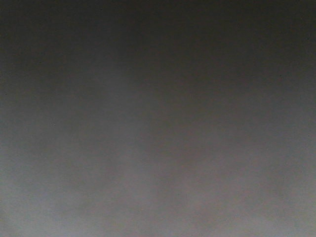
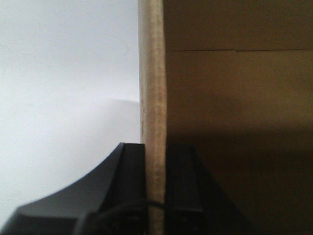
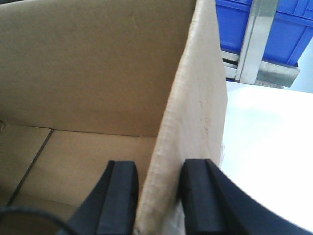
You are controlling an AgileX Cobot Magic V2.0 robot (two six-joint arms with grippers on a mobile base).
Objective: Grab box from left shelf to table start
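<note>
An open brown cardboard box (image 3: 88, 63) fills both wrist views, gripped by its walls on 2 sides. In the left wrist view the left gripper (image 2: 155, 147) sits at the bottom centre of the frame. Its 2 black jaws are pressed tight against either face of an upright cardboard wall, whose pale cut edge runs from top to bottom of the picture. The shaded inside of the box (image 2: 234, 98) lies to the right of that wall, and a white surface (image 2: 63, 73) spreads to its left.

In the right wrist view the right gripper (image 3: 159, 164) straddles another wall at the lower centre, 1 jaw inside the box and 1 outside. Both jaws are closed against the cardboard. The box floor and back wall take up the left half of the frame. The white surface (image 3: 264, 137) lies just outside the gripped wall at the lower right.

At the upper right, beyond the surface and apart from the box, stands a metal rack (image 3: 257, 34) holding blue plastic bins (image 3: 288, 29).

The front-facing view shows only a dark grey blur, and nothing in it can be made out.
</note>
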